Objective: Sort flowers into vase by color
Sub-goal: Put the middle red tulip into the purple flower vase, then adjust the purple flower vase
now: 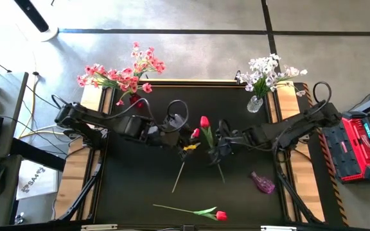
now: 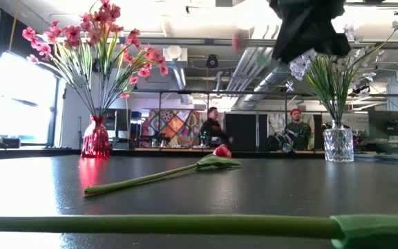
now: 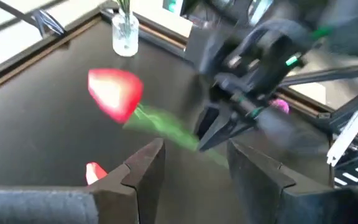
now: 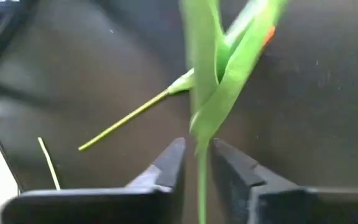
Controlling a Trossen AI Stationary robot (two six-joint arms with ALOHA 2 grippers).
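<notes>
Right claw (image 1: 216, 153) clamped on green stem of red artificial tulip (image 1: 205, 122) above centre of black desk (image 1: 133, 186). Left claw (image 1: 191, 136) alongside, fingers (image 3: 145, 168) apart, empty.

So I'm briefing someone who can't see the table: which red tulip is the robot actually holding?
Start at the middle of the black table, where the two arms meet. The held tulip is roughly level there, its stem pinched in the right pincer. The other red tulips lie flat, one beside it and one at the near edge.
</notes>
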